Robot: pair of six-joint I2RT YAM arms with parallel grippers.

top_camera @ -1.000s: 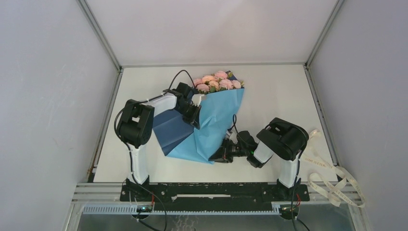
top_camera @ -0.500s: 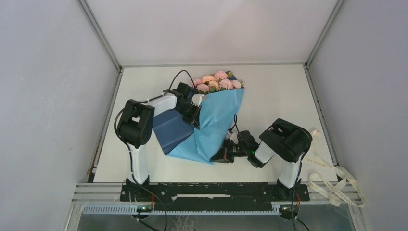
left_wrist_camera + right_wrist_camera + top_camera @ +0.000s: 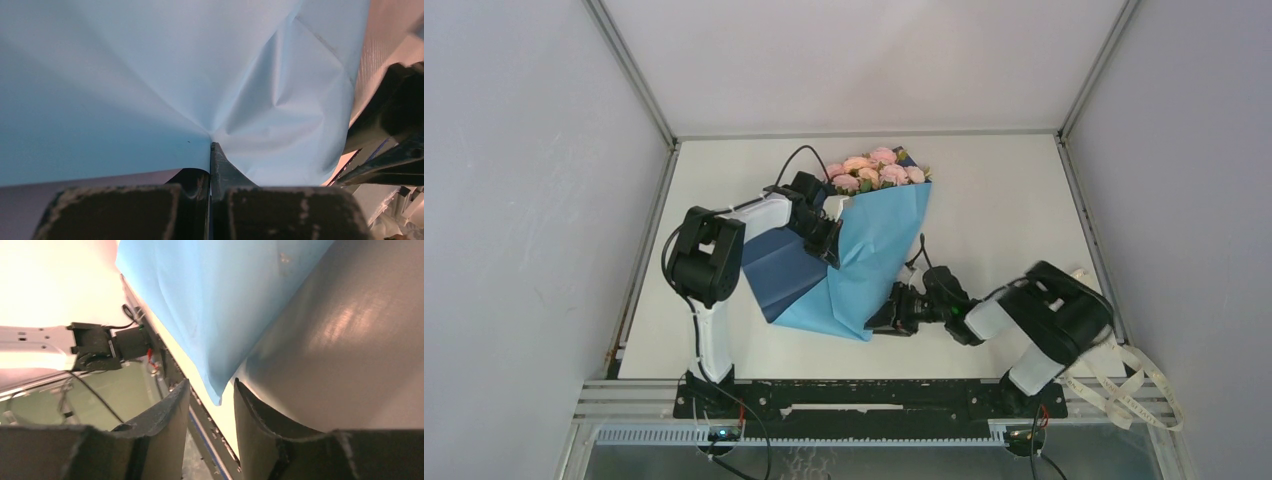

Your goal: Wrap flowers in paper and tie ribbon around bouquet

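I am pinching the left gripper [image 3: 829, 240] fully closed on a fold of the light-blue paper sheet [image 3: 874, 255], mid-worktop [image 3: 1004, 200], so it is hugging the pale pink roses [image 3: 874, 170]. The right gripper [image 3: 886, 322] is standing part-open at the sheet's near tip, gripping nothing. The cream ribbon [image 3: 1124, 385] is lying past the near right corner.

Right of the bouquet [image 3: 879, 225], the table [image 3: 1004, 200] lies bare up to the side wall [image 3: 1184, 200], wide enough for an arm to pass. Behind the bouquet, a bare strip runs to the back wall [image 3: 864, 60]. Left of the bouquet, the left arm [image 3: 724, 250] lies across the way, its gripper [image 3: 829, 245] pinched on the paper [image 3: 844, 295]. At the bouquet's near tip, the right gripper [image 3: 879, 322] crowds in with its fingers parted. Well right of the bouquet, past the table's near corner, a ribbon [image 3: 1124, 385] lies in loops.
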